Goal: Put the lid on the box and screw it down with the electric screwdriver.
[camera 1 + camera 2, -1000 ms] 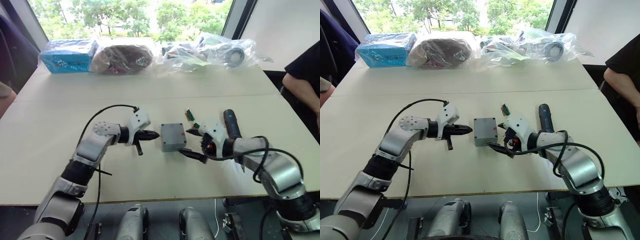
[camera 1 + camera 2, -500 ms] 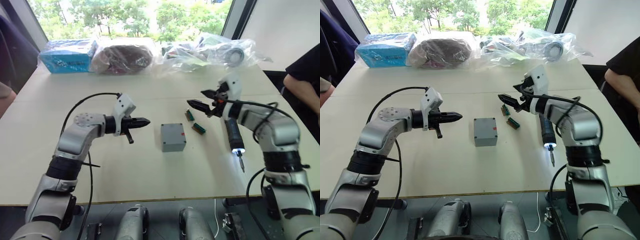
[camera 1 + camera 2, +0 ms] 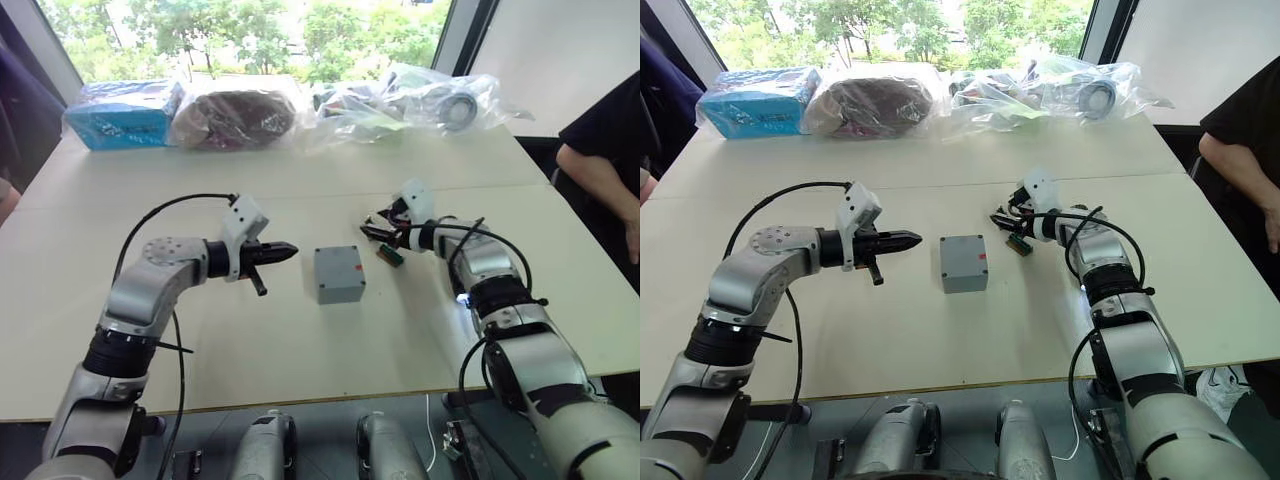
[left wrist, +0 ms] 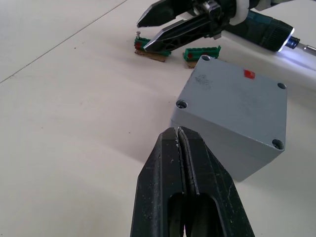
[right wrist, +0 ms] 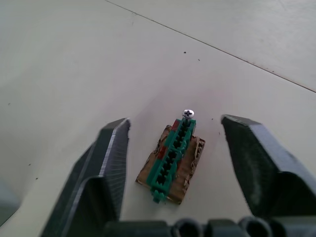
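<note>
Right gripper, fingers spread, is hovering over a green screw holder just right of the table's middle, with the lidded box mid-table between it and the closed left gripper.
</note>
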### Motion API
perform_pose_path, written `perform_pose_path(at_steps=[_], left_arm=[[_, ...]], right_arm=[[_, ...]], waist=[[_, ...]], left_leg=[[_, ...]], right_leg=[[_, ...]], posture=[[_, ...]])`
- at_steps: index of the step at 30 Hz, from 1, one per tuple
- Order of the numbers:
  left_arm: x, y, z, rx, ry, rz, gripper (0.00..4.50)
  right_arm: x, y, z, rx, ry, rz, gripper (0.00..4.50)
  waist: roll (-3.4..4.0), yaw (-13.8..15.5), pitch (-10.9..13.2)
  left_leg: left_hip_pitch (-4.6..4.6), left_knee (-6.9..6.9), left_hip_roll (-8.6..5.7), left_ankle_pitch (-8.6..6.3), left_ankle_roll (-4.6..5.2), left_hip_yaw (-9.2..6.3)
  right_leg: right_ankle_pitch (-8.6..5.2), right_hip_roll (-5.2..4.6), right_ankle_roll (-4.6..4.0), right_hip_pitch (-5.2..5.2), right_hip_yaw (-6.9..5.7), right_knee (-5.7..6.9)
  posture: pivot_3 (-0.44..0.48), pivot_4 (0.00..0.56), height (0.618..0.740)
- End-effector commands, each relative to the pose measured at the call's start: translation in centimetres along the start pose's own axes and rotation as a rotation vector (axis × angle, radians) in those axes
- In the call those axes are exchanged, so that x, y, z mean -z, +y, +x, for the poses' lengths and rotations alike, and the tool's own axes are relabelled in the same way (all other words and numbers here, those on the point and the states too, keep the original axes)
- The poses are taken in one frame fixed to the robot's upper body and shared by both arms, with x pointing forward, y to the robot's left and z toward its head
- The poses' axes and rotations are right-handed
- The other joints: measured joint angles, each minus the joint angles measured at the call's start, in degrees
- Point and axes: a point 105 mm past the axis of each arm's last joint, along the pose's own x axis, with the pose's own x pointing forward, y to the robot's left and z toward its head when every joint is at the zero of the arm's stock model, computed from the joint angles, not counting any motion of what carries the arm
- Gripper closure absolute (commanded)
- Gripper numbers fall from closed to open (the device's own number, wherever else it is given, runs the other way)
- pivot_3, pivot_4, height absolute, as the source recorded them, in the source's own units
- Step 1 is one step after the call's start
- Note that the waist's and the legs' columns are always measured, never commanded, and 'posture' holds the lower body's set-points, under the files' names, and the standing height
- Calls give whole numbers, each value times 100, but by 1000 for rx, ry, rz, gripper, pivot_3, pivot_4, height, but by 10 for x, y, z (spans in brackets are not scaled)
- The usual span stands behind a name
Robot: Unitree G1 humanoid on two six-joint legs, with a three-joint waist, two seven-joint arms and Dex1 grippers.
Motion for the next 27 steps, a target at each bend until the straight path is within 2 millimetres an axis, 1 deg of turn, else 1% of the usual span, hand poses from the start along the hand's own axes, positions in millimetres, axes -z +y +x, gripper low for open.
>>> perform_pose_path(at_steps=[1,10,13,15,16,23,27], left_arm=[[-17,2,-6,-21,-50,40,4500],[-15,1,-5,-21,-47,38,4500],[-15,1,-4,-18,-46,39,4500],[-15,0,-3,-16,-46,39,4500],[-14,0,-3,-16,-46,39,4500],[-13,-1,0,-6,-47,38,4500],[-13,-2,1,-1,-51,37,4500]], right_arm=[[-17,-7,2,32,-53,-29,2738],[-19,-4,10,27,-69,-35,2738],[-22,-4,10,29,-79,-35,3510],[-23,-5,9,29,-81,-35,4323],[-23,-4,9,26,-82,-35,4422],[-18,-1,7,4,-78,-39,4422],[-25,-2,4,4,-118,-64,4422]], waist=[[0,5,0],[0,-10,0],[0,-6,0],[0,0,0],[0,-1,0],[0,-6,0],[0,-4,0]], left_leg=[[0,0,0,0,-1,0],[0,-4,0,2,-4,0],[1,-4,0,3,-5,0],[0,-5,0,3,-5,0],[0,-4,0,3,-5,0],[1,-5,0,3,-5,0],[1,-5,0,3,-5,0]], right_leg=[[0,0,0,0,0,0],[0,0,0,0,0,0],[0,0,0,0,0,0],[0,0,0,0,0,0],[0,0,0,0,0,0],[0,0,0,0,0,0],[0,0,0,0,0,0]], posture=[[0,150,740],[0,150,740],[0,150,740],[0,150,740],[0,150,740],[0,150,740],[0,150,740]])
